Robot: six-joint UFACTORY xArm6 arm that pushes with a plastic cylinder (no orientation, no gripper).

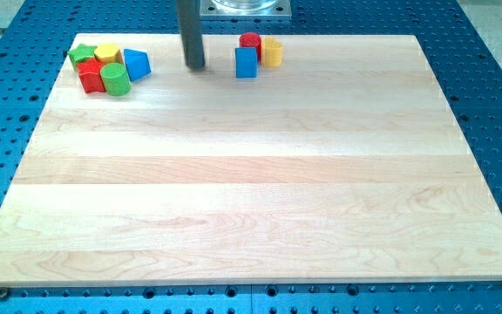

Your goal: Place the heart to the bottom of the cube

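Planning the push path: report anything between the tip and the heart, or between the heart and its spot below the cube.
My tip stands to the view's left of the blue cube, which, with the red cylinder, lies between it and the yellow heart. No block shows below the cube.

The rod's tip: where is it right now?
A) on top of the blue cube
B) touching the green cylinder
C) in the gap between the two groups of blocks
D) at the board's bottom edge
C: my tip stands on bare board, with the blue triangle to its left and the blue cube to its right, touching neither.
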